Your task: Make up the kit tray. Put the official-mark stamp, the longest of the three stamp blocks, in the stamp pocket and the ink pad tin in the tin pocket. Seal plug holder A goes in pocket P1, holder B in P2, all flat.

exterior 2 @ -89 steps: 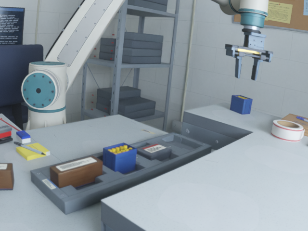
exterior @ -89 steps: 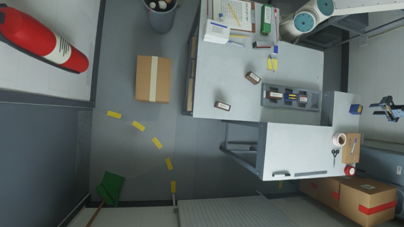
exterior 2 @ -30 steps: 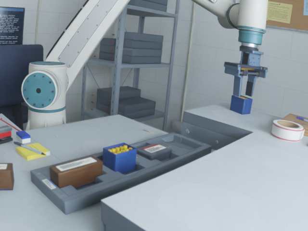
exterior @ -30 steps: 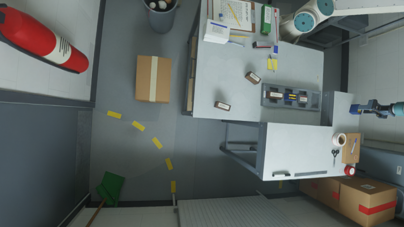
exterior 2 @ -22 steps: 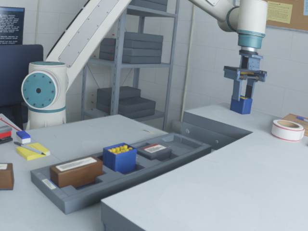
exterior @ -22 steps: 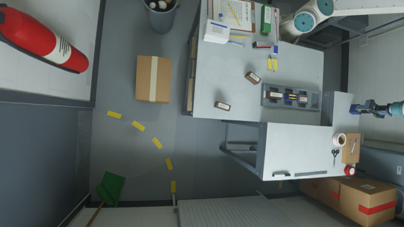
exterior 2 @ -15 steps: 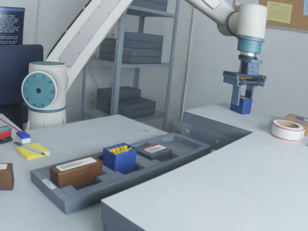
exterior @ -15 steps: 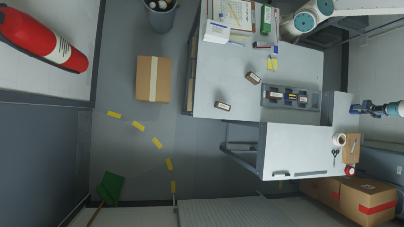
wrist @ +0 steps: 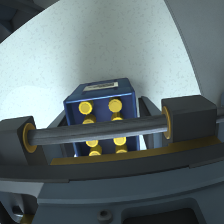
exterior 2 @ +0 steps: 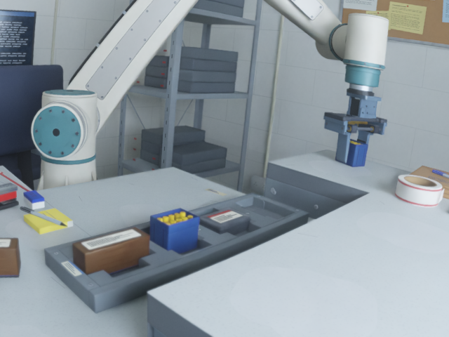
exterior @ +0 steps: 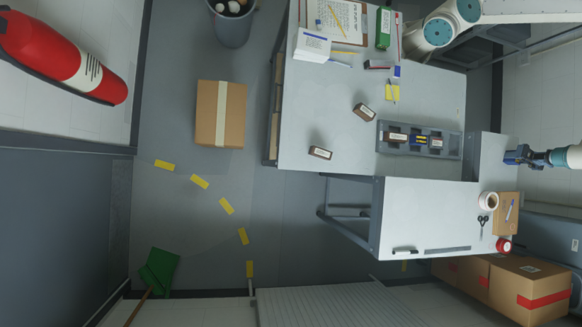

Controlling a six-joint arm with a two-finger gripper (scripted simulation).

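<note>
The grey kit tray (exterior 2: 174, 246) lies on the lower table beside the raised table's edge. It holds a long brown stamp block (exterior 2: 110, 249), a blue seal plug holder (exterior 2: 174, 228) with yellow plugs, and a flat dark ink pad tin (exterior 2: 225, 219). One pocket at the far end is empty. Two shorter brown stamp blocks (exterior: 363, 112) (exterior: 320, 152) lie loose on the lower table. A second blue seal plug holder (exterior 2: 356, 153) (wrist: 101, 116) stands on the far corner of the raised table. My gripper (exterior 2: 351, 157) (exterior: 512, 158) is lowered around this holder and is open, holding nothing.
The raised table (exterior 2: 326, 246) carries a tape roll (exterior 2: 419, 189), a brown parcel, scissors and a red tape roll. A clipboard (exterior: 338, 20), white box, green box and yellow notepad (exterior 2: 45, 219) lie at the lower table's far end. Grey shelving (exterior 2: 188, 90) stands behind.
</note>
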